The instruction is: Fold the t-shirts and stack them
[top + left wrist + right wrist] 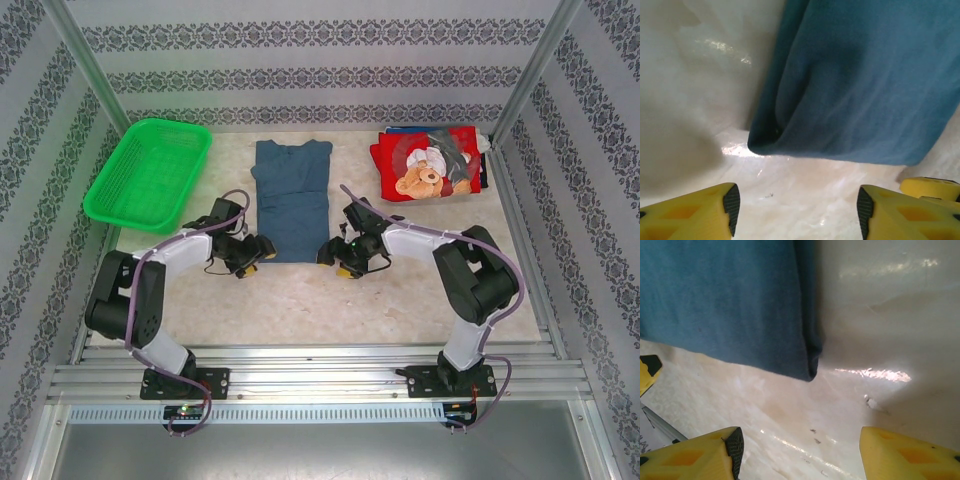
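Yellow fingers (700, 212) of L gripper (795, 210) stand wide apart, nothing btwn them but bare table (805, 185). R gripper (797, 450) is the same: jaws spread, empty. Both sit low, just short of the near hem of the slate-blue tee (291, 200).

From L gripper, the hem's left corner (757, 145) lies ahead, a bit left of centre, w/ cloth running off ahead & to the right. From R gripper, the hem's right corner (810, 374) lies ahead near centre, cloth running ahead & left. So each arm has its own corner and neither is nearer overall; from above they flank the hem evenly.

Tee's long axis runs straight away from the arm bases, collar at the far end, sides tucked in to make a narrow strip. Judging by that, the next fold goes along that axis: hem carried toward collar, both arms together.

Red bear tee (425, 165) lies folded at far right, well apart; green basket (150, 170) at far left.
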Motion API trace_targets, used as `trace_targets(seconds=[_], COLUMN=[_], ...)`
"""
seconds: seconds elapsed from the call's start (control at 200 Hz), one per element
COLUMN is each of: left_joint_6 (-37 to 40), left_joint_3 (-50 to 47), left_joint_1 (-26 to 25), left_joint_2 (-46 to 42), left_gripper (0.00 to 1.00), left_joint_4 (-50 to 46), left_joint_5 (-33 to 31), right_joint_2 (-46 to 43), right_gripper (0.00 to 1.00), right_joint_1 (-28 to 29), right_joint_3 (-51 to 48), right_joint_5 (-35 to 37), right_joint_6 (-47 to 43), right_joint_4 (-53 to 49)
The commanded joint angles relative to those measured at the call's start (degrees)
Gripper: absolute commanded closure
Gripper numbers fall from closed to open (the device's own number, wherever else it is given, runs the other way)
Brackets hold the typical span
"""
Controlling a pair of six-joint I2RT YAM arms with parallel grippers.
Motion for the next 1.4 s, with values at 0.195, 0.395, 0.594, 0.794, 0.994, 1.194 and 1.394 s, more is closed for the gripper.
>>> trace_targets(seconds=[0.195, 0.395, 0.594, 0.794, 0.994, 1.194, 1.394], left_joint_6=[-0.70, -1.98, -1.98, -2.19, -1.11, -1.56, -1.66], left_joint_3=[2.41, 3.22, 5.11, 4.42, 3.53, 2.39, 2.08], left_joint_1=[-0.81, -0.99, -1.55, -1.64, -1.68, -1.67, -1.69], left_joint_2=[3.56, 5.16, 6.53, 7.16, 4.85, 3.98, 3.32], left_gripper=[0.43, 0.46, 0.53, 0.77, 0.88, 0.90, 0.92], left_joint_4=[2.69, 6.58, 6.49, 7.20, 5.48, 6.14, 6.18], left_joint_5=[-4.75, -4.89, -4.77, -4.67, -4.85, -4.55, -4.48], right_joint_2=[2.11, 2.88, 3.58, 4.90, 5.09, 6.83, 8.84], right_gripper=[0.37, 0.37, 0.37, 0.37, 0.38, 0.40, 0.47], right_joint_1=[-0.73, -1.61, -1.67, -1.56, -1.90, -1.36, -0.99], right_joint_3=[0.40, 1.40, 2.80, 4.60, 5.95, 7.67, 7.75], right_joint_5=[0.83, 0.42, 0.22, 0.48, 1.84, 1.19, 1.45], right_joint_6=[0.39, 0.45, 0.48, 0.95, 2.31, 3.95, 4.54], right_joint_4=[2.53, 2.71, 2.32, 2.24, 2.63, 4.19, 3.10])
